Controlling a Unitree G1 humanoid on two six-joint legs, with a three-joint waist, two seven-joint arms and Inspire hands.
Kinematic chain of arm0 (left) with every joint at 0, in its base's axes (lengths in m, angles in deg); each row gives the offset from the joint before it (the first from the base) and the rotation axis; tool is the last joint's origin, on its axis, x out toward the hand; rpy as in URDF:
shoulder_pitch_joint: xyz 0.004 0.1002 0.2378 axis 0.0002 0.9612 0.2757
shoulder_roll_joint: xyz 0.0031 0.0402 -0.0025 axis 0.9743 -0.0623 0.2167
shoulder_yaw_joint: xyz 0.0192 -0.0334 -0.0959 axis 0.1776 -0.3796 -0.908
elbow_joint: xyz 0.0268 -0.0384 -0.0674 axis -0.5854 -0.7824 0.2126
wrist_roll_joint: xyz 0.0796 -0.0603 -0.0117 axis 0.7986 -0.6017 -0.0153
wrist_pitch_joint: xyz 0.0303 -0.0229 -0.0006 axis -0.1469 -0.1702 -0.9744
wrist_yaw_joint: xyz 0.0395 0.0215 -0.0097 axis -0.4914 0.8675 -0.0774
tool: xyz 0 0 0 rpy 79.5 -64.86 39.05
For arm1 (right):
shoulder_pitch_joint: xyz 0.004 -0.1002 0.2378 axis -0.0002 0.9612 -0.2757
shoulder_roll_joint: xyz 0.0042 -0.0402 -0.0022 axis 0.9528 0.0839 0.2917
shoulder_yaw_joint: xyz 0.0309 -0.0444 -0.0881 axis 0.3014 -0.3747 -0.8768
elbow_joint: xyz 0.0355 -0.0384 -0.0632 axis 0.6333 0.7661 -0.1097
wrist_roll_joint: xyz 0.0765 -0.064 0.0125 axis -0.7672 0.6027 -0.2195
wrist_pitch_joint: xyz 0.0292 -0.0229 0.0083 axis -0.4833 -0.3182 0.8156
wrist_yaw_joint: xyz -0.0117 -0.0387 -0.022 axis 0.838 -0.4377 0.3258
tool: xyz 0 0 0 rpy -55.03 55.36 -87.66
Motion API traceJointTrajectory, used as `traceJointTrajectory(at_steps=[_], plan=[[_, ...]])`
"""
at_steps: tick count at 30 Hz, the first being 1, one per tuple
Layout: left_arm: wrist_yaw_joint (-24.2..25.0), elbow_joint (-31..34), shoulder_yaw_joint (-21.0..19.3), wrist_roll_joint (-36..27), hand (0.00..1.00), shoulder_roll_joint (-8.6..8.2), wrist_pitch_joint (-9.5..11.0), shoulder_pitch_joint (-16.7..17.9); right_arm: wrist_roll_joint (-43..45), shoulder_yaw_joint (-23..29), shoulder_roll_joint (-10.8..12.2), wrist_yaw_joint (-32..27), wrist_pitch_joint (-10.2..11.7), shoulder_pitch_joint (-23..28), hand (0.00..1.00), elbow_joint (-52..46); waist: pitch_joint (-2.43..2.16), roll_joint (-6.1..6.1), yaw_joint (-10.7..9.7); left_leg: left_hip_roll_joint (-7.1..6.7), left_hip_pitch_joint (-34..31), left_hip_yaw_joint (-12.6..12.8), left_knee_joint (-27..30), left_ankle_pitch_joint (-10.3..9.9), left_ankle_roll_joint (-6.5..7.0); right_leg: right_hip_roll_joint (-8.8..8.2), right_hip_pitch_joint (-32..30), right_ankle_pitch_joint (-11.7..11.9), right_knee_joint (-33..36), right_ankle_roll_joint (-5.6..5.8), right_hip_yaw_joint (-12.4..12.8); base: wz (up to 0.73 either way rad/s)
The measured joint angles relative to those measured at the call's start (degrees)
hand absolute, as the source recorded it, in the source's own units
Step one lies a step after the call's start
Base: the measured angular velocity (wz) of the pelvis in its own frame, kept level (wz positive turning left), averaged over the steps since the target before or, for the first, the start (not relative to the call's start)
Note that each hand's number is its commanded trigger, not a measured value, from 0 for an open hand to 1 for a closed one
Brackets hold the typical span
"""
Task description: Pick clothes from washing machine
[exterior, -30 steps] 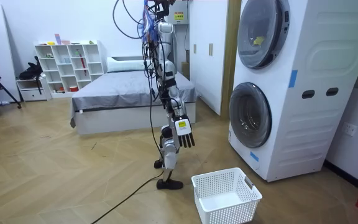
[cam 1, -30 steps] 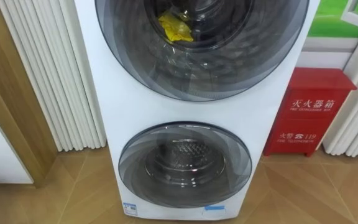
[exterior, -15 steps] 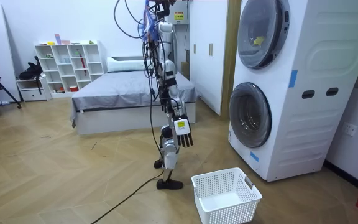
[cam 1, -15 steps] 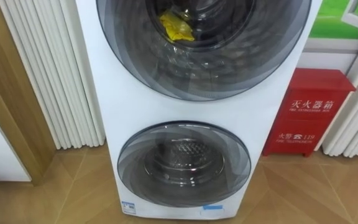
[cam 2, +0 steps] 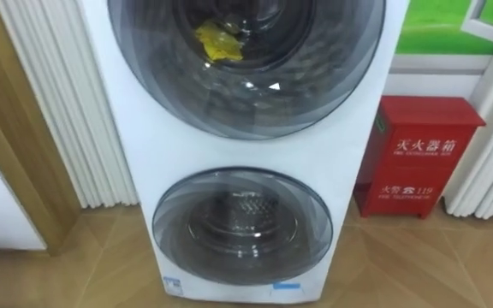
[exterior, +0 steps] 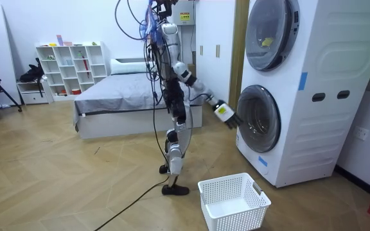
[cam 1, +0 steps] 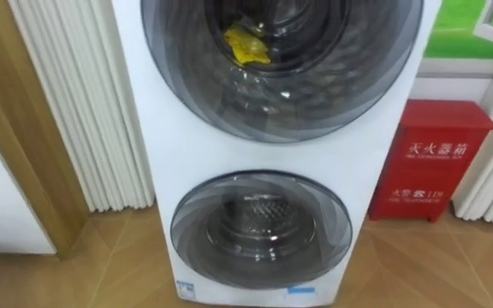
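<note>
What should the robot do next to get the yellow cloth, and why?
Probably raise the right hand to the upper door and pull it open. The yellow cloth lies behind that shut door, while the hand is at the height of the lower door.

I see a white washer [cam 1: 165,145] with two round dark-glass doors stacked on its front, both shut. Behind the upper door [cam 1: 332,85] a crumpled yellow cloth [cam 1: 245,44] lies in the drum. The lower door [cam 1: 262,229] shows a metal drum.
</note>
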Motion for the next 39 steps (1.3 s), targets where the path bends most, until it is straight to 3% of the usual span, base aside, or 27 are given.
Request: traceJointTrajectory(at_steps=[2, 4, 6, 15, 22, 27, 30, 36, 39], plan=[[0.10, 0.56, -0.13, 0.10, 0.00, 0.36, -0.39, 0.18, -1.12, 1.59, -0.66, -0.98, -0.17, -3.39, 0.00, -0.81, -0.16, -0.32, 0.03, 0.00, -0.30, 0.00, 0.32, 0.01, 0.02, 0.00, -0.40, 0.00, 0.10, 0.00, -0.05, 0.00], [0.32, 1.04, -0.47, 0.25, 0.00, 0.67, -0.73, 0.71, -2.04, 2.69, -1.64, -2.13, -0.42, -5.74, 0.00, -3.37, -0.01, -0.95, 0.34, 0.04, -0.48, -0.04, 0.26, 0.03, 0.01, 0.01, -0.55, 0.00, 0.15, 0.00, -0.15, 0.02], [1.12, 1.87, -0.53, 0.28, 0.00, 1.20, -1.02, 0.78, -3.38, 3.95, -3.43, -3.44, -0.47, -9.25, 0.00, -5.95, -0.28, -1.59, 0.44, 0.03, -0.59, -0.01, 0.20, 0.03, 0.02, 0.02, -0.71, 0.00, 0.22, 0.00, -0.14, 0.00], [1.18, 4.26, -1.11, 0.55, 0.00, 3.05, -1.72, 0.72, -3.46, 3.97, -9.56, -6.91, -0.20, -23.37, 0.00, -10.79, -0.57, -2.46, 2.49, 0.07, -0.70, -0.01, 0.00, 0.05, 0.04, 0.09, -1.25, 0.01, 0.32, 0.00, -0.17, 0.00], [1.34, 4.84, -1.77, 0.54, 0.00, 3.73, -2.90, 1.79, -3.86, 3.87, -11.81, -6.28, -0.60, -27.01, 0.00, -12.66, -0.55, -3.97, 2.86, 0.10, -1.38, -0.76, -0.27, 0.05, 0.04, 0.06, -1.47, 0.01, 0.23, -0.01, -1.54, 0.09], [1.76, 4.85, -3.28, 0.72, 0.00, 3.93, -3.26, 1.85, -4.29, 3.69, -13.32, -6.31, -0.68, -30.22, 0.00, -12.70, -0.58, -3.99, 3.63, 0.06, -1.55, -1.21, -0.27, 0.05, 0.04, 0.06, -1.60, 0.01, 0.21, -0.01, -1.66, 0.02], [2.31, 5.10, -3.87, 2.42, 0.00, 3.94, -3.46, 1.88, -3.82, 3.68, -15.30, -6.48, -1.50, -31.46, 0.00, -12.74, -0.59, -4.00, 4.09, 0.02, -1.67, -1.51, -0.30, 0.05, 0.04, 0.06, -1.59, 0.01, 0.21, 0.00, -1.89, 0.04], [2.76, 7.40, -4.34, 3.31, 0.00, 3.94, -5.02, 1.78, -3.89, 3.64, -15.91, -7.60, -5.72, -34.87, 0.00, -12.74, -0.80, -4.26, 3.17, 0.02, -2.64, -1.69, -0.11, 0.08, 0.03, 0.02, -2.50, 0.01, 0.34, -0.01, -2.67, 0.00], [2.80, 7.79, -4.33, 3.32, 0.00, 3.95, -4.91, 1.73, -3.33, 3.56, -15.92, -7.73, -5.74, -35.94, 0.00, -12.91, -0.86, -4.26, 3.36, 0.03, -2.61, -1.46, -0.04, 0.09, 0.02, 0.02, -2.63, 0.01, 0.38, 0.00, -2.52, -0.07]])
